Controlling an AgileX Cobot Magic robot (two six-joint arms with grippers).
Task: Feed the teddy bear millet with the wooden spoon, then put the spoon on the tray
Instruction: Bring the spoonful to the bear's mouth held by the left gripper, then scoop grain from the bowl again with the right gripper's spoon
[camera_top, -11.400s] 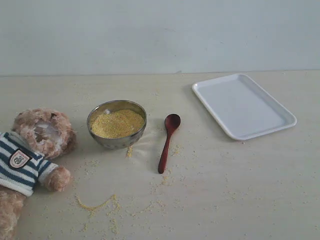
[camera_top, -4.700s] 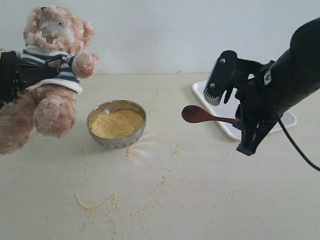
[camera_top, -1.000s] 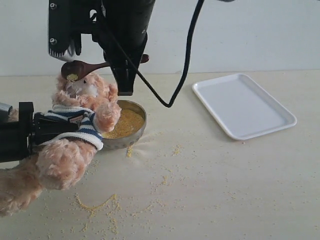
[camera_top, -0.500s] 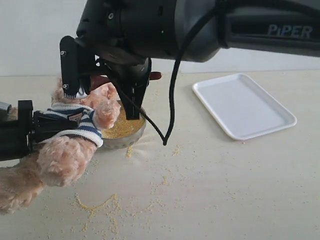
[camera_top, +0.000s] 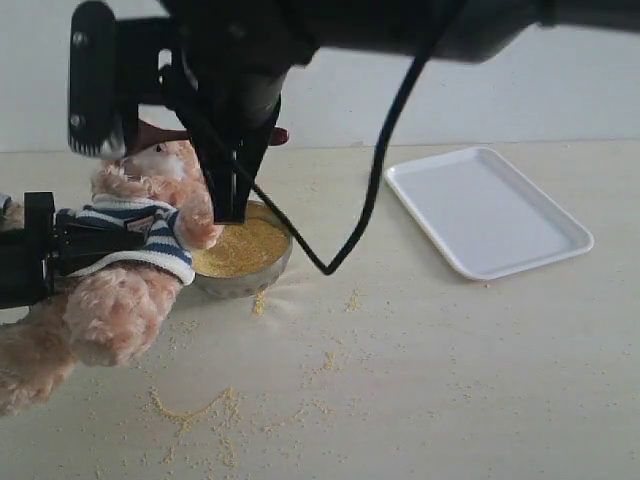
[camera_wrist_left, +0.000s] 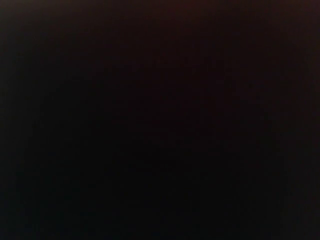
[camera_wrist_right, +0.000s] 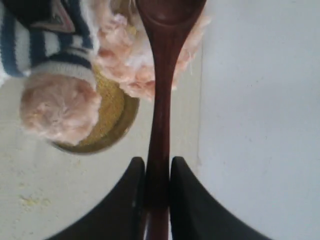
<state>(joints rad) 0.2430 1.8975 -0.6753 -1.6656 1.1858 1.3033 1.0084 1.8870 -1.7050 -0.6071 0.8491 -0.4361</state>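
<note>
Teddy bear (camera_top: 120, 305): left of steel bowl (camera_top: 268, 272), torso clamped in left gripper (camera_top: 70, 245); wooden spoon (camera_wrist_right: 161, 100): above-left of bowl at bear's muzzle, handle pinched between near-closed right gripper (camera_wrist_right: 157, 165); tray (camera_top: 480, 210): right of bowl. Likely hazards: pressing muzzle twists spoon, millet (camera_top: 245, 250) spills beside bowl.

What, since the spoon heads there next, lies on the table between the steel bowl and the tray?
In the exterior view, only bare tabletop with a few loose millet grains; a black cable hangs above it.
</note>
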